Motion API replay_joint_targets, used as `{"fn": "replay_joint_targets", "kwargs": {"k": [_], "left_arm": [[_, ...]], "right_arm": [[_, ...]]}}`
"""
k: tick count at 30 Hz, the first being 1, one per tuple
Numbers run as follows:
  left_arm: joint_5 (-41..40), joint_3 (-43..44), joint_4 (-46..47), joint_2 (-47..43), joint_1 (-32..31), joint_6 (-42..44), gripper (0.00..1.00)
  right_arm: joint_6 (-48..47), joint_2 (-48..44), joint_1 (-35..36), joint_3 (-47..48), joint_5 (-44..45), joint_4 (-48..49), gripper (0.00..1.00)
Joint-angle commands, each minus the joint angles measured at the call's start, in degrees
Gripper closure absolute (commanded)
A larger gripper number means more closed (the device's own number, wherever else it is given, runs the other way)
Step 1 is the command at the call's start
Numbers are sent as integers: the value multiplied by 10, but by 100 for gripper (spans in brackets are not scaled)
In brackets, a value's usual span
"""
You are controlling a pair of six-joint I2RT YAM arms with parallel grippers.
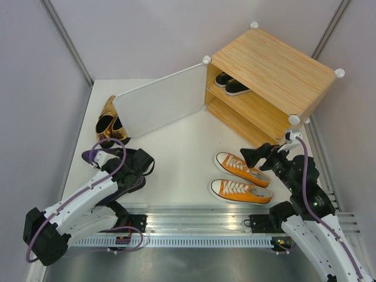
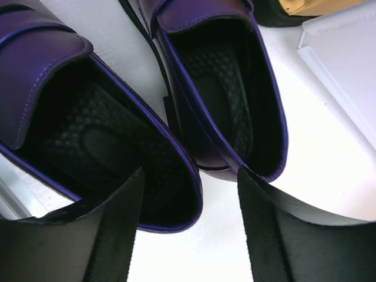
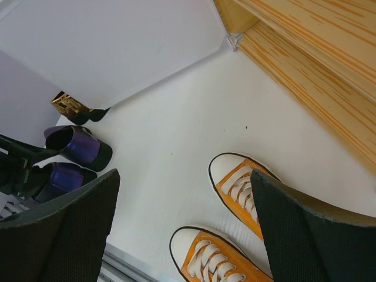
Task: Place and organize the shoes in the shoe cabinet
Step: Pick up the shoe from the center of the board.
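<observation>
My left pincer [image 2: 189, 176] hangs open over the heels of the purple loafers [image 2: 217, 88] on the table [image 1: 176, 147], presumably to pinch both together; right pincer [image 3: 185, 176] gapes above the orange sneakers [image 3: 235, 188] (cabinet [image 1: 276, 64] stands open).

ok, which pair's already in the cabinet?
The black sneakers, on the cabinet's upper shelf. The orange sneakers, gold pumps and purple loafers sit outside on the table.

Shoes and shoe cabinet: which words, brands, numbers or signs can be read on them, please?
None can be read: the orange sneakers, purple loafers, gold pumps, black sneakers and wooden shoe cabinet show no legible word, brand, number or sign in any view.
</observation>
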Motion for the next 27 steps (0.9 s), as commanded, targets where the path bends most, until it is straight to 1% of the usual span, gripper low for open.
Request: {"fn": "replay_joint_targets", "kwargs": {"k": [1,3,8,10,14,16,17,20,22,23,25,26,27], "left_arm": [[13,-31,55,-1,4,-3,34],[23,-42,63,9,4,-5,37],[34,-61,88,35,4,4,39],[35,-59,91,39,4,5,39],[50,-60,105,37,4,25,43],[57,-64,112,33,4,31,51],[59,-67,115,31,4,34,65],[67,-78,119,21,4,29,81],[71,-85,120,7,3,26,83],[74,-87,120,0,4,21,88],[73,-92,120,-13,4,19,93],[71,-93,120,-27,4,19,98],[71,-95,120,-33,3,18,98]], "right_arm": [[-2,-6,5,-5,9,20,5],[-2,-6,6,-5,11,20,5],[-2,-9,7,-6,16,20,5],[-2,-11,8,-7,16,19,5],[-3,-13,7,-6,17,19,4],[-2,-13,8,-8,19,20,4],[-2,-13,8,-7,19,20,4],[-3,-17,8,-7,19,18,4],[-3,-20,8,-7,21,18,4],[-3,-21,8,-7,22,16,4],[-4,-23,9,-6,23,16,4],[-4,-23,10,-6,23,15,4],[-4,-23,10,-5,23,15,4]]}}
